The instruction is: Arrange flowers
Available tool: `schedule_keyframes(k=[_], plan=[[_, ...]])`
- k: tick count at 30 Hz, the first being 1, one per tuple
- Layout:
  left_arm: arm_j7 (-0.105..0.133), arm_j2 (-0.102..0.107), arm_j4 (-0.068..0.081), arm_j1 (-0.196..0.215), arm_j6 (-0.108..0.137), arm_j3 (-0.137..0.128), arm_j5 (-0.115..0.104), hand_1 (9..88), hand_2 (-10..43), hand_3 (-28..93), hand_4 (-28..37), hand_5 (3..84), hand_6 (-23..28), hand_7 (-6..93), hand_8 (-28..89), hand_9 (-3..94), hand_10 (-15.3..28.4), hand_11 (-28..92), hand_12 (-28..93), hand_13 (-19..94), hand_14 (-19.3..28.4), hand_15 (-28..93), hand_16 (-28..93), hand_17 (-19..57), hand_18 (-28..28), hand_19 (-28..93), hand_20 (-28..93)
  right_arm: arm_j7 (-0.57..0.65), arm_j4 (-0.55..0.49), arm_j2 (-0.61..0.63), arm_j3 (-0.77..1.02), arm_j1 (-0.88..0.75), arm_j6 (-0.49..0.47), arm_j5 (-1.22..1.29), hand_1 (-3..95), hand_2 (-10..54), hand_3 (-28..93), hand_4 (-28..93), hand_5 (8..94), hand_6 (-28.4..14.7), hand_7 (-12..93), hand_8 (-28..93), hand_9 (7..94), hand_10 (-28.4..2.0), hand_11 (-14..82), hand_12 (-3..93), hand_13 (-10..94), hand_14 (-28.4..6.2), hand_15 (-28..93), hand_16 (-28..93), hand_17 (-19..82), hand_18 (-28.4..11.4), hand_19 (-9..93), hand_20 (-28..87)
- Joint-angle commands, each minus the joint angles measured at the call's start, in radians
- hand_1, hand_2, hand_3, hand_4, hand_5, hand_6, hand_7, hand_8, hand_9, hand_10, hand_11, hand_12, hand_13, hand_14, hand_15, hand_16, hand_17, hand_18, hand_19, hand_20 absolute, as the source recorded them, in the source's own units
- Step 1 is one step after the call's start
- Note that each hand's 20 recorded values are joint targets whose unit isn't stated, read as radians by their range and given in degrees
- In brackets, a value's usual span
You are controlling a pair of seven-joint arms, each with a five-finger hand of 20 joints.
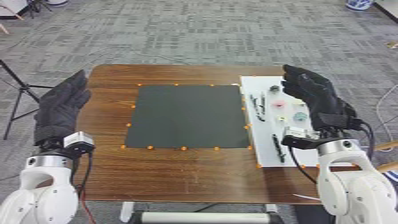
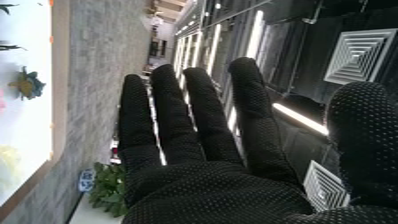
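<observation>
A black tripod (image 1: 19, 95) stands on the floor to the outer side of the left hand (image 1: 60, 107), which is raised at the table's left edge with its fingers extended and relaxed, released and grasping nothing. Inward from that hand, the brown wooden table (image 1: 178, 172) bears a dark square mat (image 1: 187, 117) with small orange dots along its edges, lying between the two hands. Right of the mat, and reaching partly beneath the right hand (image 1: 311, 95), is a white board (image 1: 266, 132), also dotted orange along its edge. The flower pieces lie on this board. Thin dark stems (image 1: 257, 107) are the ones farthest to the left of the right hand; a longer dark stem (image 1: 277, 148) lies nearer the robot, to the left of that hand's wrist. Close by the left side of the right hand are a small dark flower (image 1: 274, 88), near its fingers, and a pink flower (image 1: 279, 103), beside the palm. A small yellowish flower (image 1: 282, 119) lies nearer the robot than the pink one, and a teal flower (image 1: 300, 116) sits just beside the hand, near its wrist. The right hand is released too: in the right wrist view the right hand (image 2: 213, 190) has its fingers straight and slightly spread, the thumb (image 2: 360, 135) apart from them, with nothing grasped.
</observation>
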Motion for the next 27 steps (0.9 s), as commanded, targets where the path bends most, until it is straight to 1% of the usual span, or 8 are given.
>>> schedule_keyframes(k=[1, 6, 10, 13, 16, 19, 22, 27], plan=[[0.004, -0.006, -0.010, 0.017, 0.006, -0.006, -0.009, 29.1, 11.4, 74, -28.3, 45.8, 7.9, 8.2, -9, 31.7, 14.0, 17, 4, 20, 10.5, 15, -6, -5.9, 13.0, 35, 6, -0.006, -0.007, 0.001, 0.001, 0.000, -0.006, -0.008, 13.3, 13.0, 78, -22, 45.0, -4.6, 17, -10, 41.5, -17.6, 8.0, 16.6, 31, -16.0, 17, 21, 10, -18.2, 40, 14], [0.007, -0.009, -0.010, 0.017, 0.014, -0.007, -0.025, 29.1, 11.4, 74, -28.3, 45.9, 7.9, 8.3, -9, 31.7, 14.0, 18, 4, 20, 10.7, 15, -6, -6.0, 13.0, 36, 6, 0.000, -0.003, 0.017, 0.029, 0.019, -0.097, -0.111, 21.6, 1.0, 77, -22, 44.6, -4.3, 17, -11, 41.4, -16.6, 8.3, 16.8, 32, -15.3, 18, 22, 10, -18.3, 40, 15], [0.015, -0.009, -0.016, 0.027, 0.033, -0.008, -0.031, 29.0, 11.5, 74, -28.3, 46.0, 7.9, 8.4, -9, 31.9, 14.0, 18, 4, 20, 11.1, 16, -6, -6.0, 13.0, 36, 6, 0.052, -0.017, 0.052, -0.007, 0.020, 0.051, -0.315, 29.6, -7.9, 69, -27, 45.4, -5.9, 15, -11, 44.4, -14.6, 11.8, 17.4, 37, -12.0, 33, 22, 12, -17.5, 48, 18], [0.018, -0.010, -0.016, 0.027, 0.032, -0.008, -0.044, 29.0, 11.5, 74, -28.3, 45.9, 8.0, 8.7, -9, 31.9, 14.0, 18, 4, 21, 12.4, 16, -6, -5.9, 13.0, 36, 6, 0.120, -0.028, 0.071, -0.010, 0.022, 0.091, -0.400, 54.5, -9.3, 16, -17, 48.8, -5.6, 13, -10, 49.8, -12.8, 17.4, 21.0, 42, -9.6, 54, 28, 15, -15.9, 56, 26], [0.020, -0.009, -0.014, 0.022, 0.035, -0.010, -0.037, 28.8, 11.6, 74, -28.3, 46.1, 8.1, 9.0, -9, 32.1, 14.1, 18, 4, 21, 12.9, 17, -5, -5.9, 13.0, 36, 6, 0.197, -0.041, 0.087, -0.007, 0.017, 0.105, -0.489, 64.4, -9.5, -15, -7, 51.8, -4.7, 11, -8, 51.6, -12.3, 28.8, 29.6, 41, -10.4, 66, 41, 17, -15.0, 58, 37], [0.019, -0.010, -0.015, 0.024, 0.038, -0.013, -0.038, 28.8, 11.7, 74, -28.3, 46.3, 8.3, 9.2, -9, 32.3, 14.3, 19, 5, 21, 13.2, 18, -5, -6.0, 13.0, 36, 6, 0.277, -0.066, 0.103, -0.002, -0.003, 0.079, -0.604, 60.5, -9.5, -2, -11, 52.6, -4.7, 17, -11, 48.6, -13.5, 41.9, 33.6, 41, -13.2, 72, 43, 17, -17.9, 63, 39], [0.019, -0.011, -0.017, 0.026, 0.046, -0.014, -0.043, 28.8, 11.7, 74, -28.3, 46.6, 8.4, 9.5, -9, 32.6, 14.3, 19, 5, 22, 13.7, 18, -5, -6.0, 13.2, 36, 6, 0.336, -0.081, 0.123, -0.012, -0.023, 0.048, -0.759, 45.0, -9.5, 38, -27, 53.2, -5.0, 22, -12, 46.3, -15.1, 51.1, 38.3, 41, -15.7, 75, 44, 18, -19.8, 66, 38], [0.024, -0.011, -0.022, 0.032, 0.056, -0.017, -0.044, 28.7, 12.0, 74, -28.3, 47.0, 8.6, 9.9, -9, 32.9, 14.6, 19, 5, 23, 14.6, 20, -5, -6.2, 13.3, 37, 6, 0.393, -0.100, 0.149, -0.025, -0.056, -0.036, -0.965, 36.6, -9.5, 46, -28, 55.2, -4.7, 34, -12, 47.3, -17.3, 57.3, 45.0, 43, -18.1, 77, 46, 19, -22.1, 70, 40]])
